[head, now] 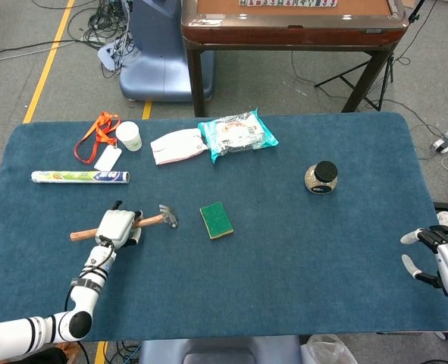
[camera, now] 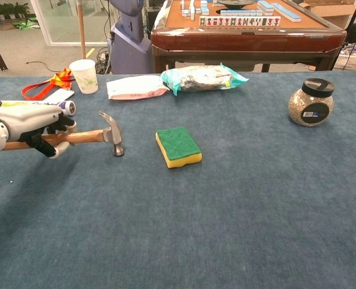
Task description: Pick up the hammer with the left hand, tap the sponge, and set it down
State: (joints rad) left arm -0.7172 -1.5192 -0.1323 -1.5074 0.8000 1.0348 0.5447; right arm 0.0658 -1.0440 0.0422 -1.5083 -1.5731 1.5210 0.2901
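Observation:
My left hand (head: 117, 226) (camera: 36, 127) grips the wooden handle of the hammer (head: 154, 219) (camera: 90, 136). The hammer is lifted off the blue table, its steel head (camera: 113, 133) pointing down, a little left of the sponge. The sponge (head: 217, 220) (camera: 178, 146) is green on top with a yellow base and lies flat near the table's middle. My right hand (head: 440, 262) hangs at the table's right edge, fingers apart, holding nothing; it shows only in the head view.
A glass jar with a black lid (head: 321, 177) (camera: 310, 102) stands at the right. Along the back lie a teal packet (head: 236, 134), a white pouch (head: 179, 145), a paper cup (head: 129, 136), an orange lanyard (head: 97, 133) and a foil roll (head: 79, 177).

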